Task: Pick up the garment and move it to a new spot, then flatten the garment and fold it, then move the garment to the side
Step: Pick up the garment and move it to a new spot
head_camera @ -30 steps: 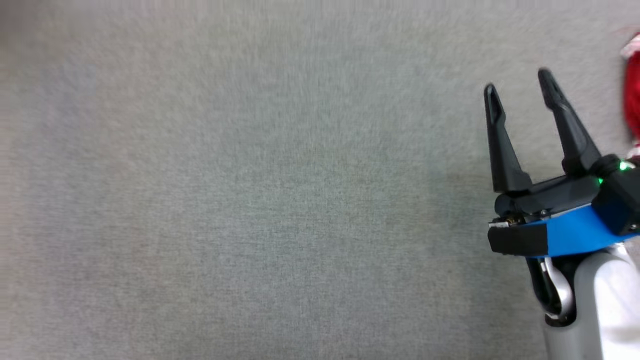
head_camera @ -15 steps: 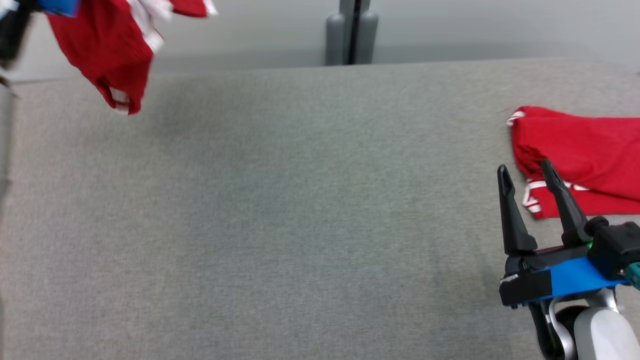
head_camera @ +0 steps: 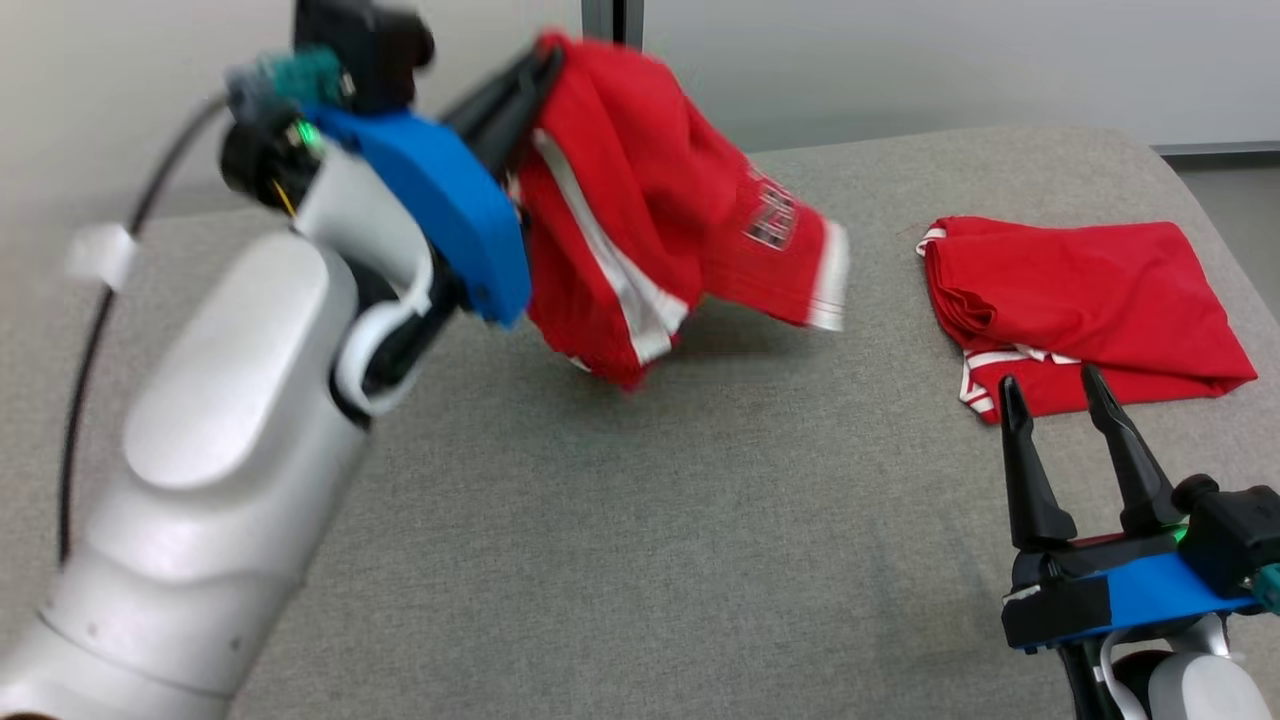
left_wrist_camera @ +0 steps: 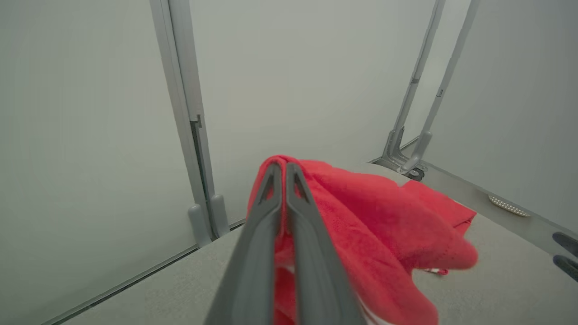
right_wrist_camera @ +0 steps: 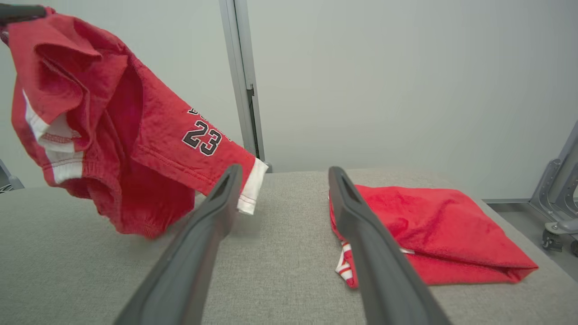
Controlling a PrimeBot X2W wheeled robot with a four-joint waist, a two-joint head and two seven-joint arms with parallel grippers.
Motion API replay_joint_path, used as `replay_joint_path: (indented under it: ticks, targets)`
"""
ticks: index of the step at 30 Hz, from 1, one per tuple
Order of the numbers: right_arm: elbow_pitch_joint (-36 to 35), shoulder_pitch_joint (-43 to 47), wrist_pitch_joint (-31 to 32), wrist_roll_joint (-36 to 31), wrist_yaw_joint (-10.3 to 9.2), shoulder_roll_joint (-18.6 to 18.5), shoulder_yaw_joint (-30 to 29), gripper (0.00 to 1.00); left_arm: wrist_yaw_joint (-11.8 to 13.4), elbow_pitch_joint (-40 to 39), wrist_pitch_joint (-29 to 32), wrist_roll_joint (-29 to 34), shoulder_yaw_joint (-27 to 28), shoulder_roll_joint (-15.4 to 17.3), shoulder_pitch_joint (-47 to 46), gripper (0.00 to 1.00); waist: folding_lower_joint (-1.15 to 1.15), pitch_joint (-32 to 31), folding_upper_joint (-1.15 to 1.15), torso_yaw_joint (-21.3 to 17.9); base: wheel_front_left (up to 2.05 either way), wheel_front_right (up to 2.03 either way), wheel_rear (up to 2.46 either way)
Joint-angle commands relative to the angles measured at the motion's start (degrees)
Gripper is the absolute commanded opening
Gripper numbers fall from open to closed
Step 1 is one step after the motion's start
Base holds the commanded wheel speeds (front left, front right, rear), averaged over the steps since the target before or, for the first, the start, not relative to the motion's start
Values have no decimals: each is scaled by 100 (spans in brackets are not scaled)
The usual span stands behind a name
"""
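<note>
Garment: red with white trim and a "23" print. It hangs bunched in the air over the left-middle of the table, and whether its lowest fold brushes the surface I cannot tell.
Left gripper: raised high, with the fingers pinched together on the garment's top edge. It carries the whole weight.
Key relation: the cloth falls down and to the right from the pinch. Its long axis slants that way, and the printed panel with its white hem reaches toward the right side.
Right gripper: held well above the table at the near right with the fingers spread and nothing between them. It is well apart from the garment and just short of the folded cloth.
Nearer arm: the left already has the garment. The right would have to reach up and leftward to catch the free hem.
Step, as I judge it: carrying the garment to a fresh spot. Laying it out flat is not yet begun.
Risk: setting down too far right would overlap the folded cloth.
Counts: two red garments, one held and one folded flat at the right; two grippers; one table.
</note>
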Motion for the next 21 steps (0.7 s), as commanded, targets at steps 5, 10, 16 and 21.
replay_joint_path:
  ticks: [5, 10, 16, 21]
  targets:
    - [145, -79, -123, 75, 1, -2, 49, 100, 60, 316, -401, -149, -137, -65, 1041, 0, 0, 204, 1, -38, 0, 0, 0]
    - [257, -203, -197, 107, 1, -6, 108, 100, 166, 1042, -718, -109, -232, -3, 1667, 0, 0, 377, 1, -75, 0, 0, 0]
    - [395, -279, -230, 96, 1, -5, 126, 100, 291, 1777, -1208, -79, -162, -78, 1843, 0, 0, 520, 1, -10, 0, 0, 0]
    - [502, -354, -256, 76, 1, -5, 127, 100, 256, 2122, -1524, -139, -90, -248, 1682, 2, 0, 577, 1, 76, 0, 0, 0]
